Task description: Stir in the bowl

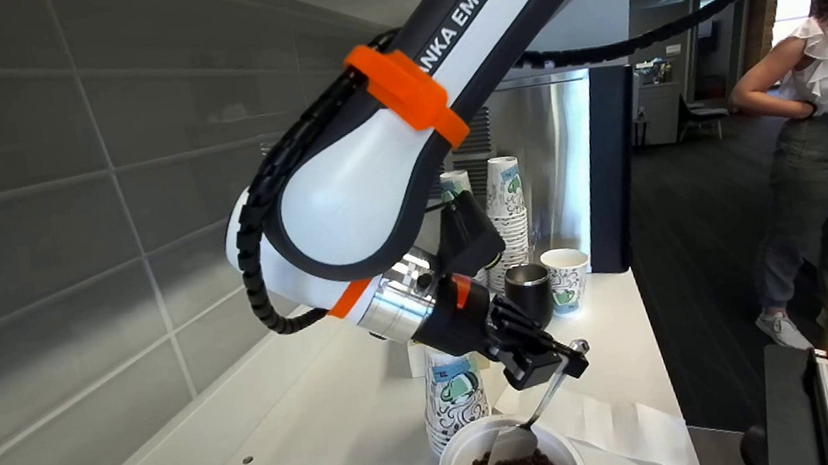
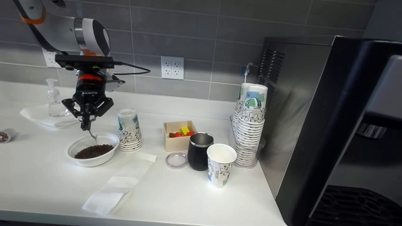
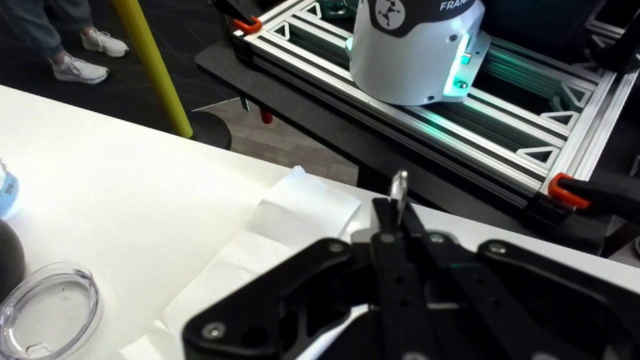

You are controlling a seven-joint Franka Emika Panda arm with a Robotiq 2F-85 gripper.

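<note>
Your ROBOTIQ-marked gripper (image 3: 397,212) has its fingers nearly together, pinching a spoon (image 1: 514,442), head in the bowl (image 2: 94,161) on the counter (image 2: 47,182), "ANKA EMIKA" legible on the arm (image 1: 347,189) above the bowl, room from bowl to counter edge (image 2: 62,217).

My white and black arm (image 1: 484,29) slants down from high above the bowl (image 2: 94,162), bends at a rounded joint (image 1: 351,193), then angles back over it through a silver-ringed wrist (image 1: 397,303). A ribbed black cable (image 1: 251,243) runs along the arm, and an orange strap (image 1: 410,96) lies across it. My black gripper (image 2: 85,125) hangs above the bowl, pointing down, its two slim fingers (image 3: 412,225) pinched together on a metal spoon (image 1: 516,441). My base (image 3: 407,60), glowing green along one edge, stands well apart from the bowl.
</note>
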